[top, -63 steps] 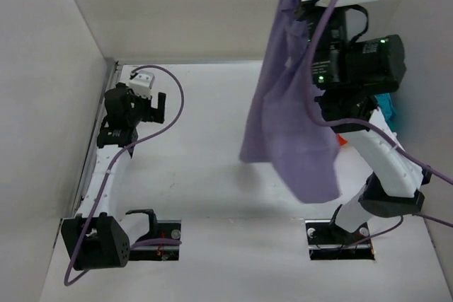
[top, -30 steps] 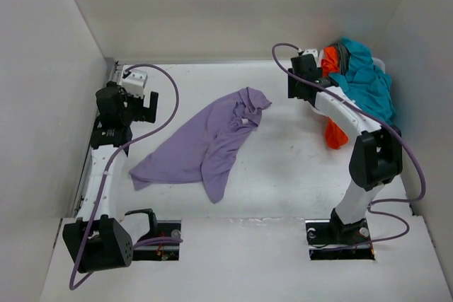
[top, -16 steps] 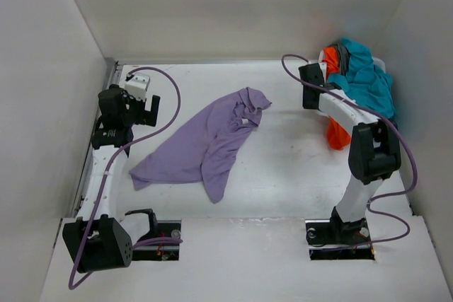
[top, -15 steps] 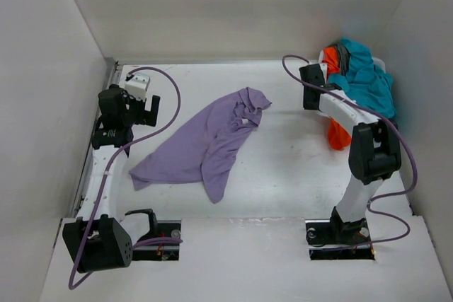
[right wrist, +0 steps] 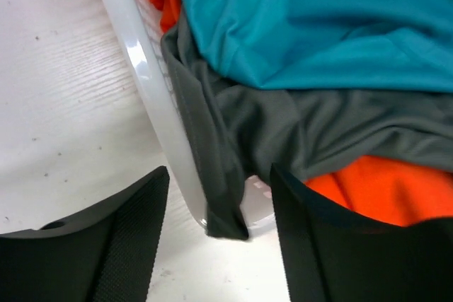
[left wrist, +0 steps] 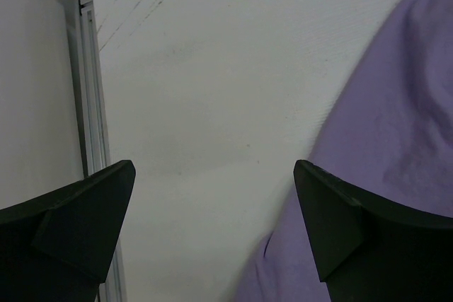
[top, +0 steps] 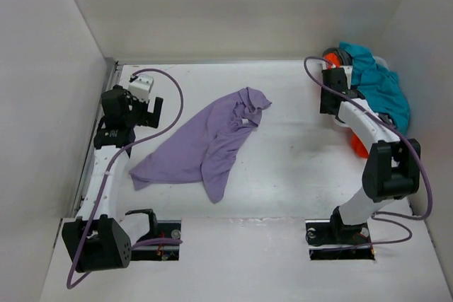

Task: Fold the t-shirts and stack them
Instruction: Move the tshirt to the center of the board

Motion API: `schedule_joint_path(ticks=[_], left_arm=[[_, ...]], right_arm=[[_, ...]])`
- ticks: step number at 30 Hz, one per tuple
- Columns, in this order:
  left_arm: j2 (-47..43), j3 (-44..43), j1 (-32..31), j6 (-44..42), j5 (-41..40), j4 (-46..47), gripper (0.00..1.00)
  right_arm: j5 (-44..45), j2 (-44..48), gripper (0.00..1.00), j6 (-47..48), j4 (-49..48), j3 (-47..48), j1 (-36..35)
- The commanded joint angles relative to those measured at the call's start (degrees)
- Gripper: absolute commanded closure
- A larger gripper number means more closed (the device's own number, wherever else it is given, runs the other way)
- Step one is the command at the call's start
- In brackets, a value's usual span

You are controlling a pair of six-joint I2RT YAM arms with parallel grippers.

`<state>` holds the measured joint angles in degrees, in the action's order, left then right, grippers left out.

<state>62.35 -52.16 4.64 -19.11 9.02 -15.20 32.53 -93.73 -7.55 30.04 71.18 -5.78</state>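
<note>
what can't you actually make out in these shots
Right wrist view: only a strip of the basket rim shows; the orange shirt lies largely under the dark grey shirt and teal shirt, all running off the frame.
Top view: the right arm and piled shirts hide most of the basket.
Left wrist view: the lavender shirt is cut off by the right edge.
</note>
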Motion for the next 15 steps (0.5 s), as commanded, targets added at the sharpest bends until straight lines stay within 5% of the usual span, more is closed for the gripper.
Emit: schedule_joint_path(ticks=[1, 6, 15], left_arm=[[-0.73, 1.27, -0.91, -2.15, -0.05, -0.44, 0.0], [-0.47, 1.36, -3.54, -8.38, 1.53, -8.33, 0.0], [-1.26, 8.74, -13.91, -18.77, 2.94, -23.73, 0.0]], right_arm=[[2.62, 7.5, 0.3, 2.63, -2.0, 1.5, -2.51], [5.95, 14.18, 0.0, 4.74, -1.66, 5.63, -11.82], [-5.97, 20.25, 0.0, -4.46, -6.99, -4.79, -39.05]])
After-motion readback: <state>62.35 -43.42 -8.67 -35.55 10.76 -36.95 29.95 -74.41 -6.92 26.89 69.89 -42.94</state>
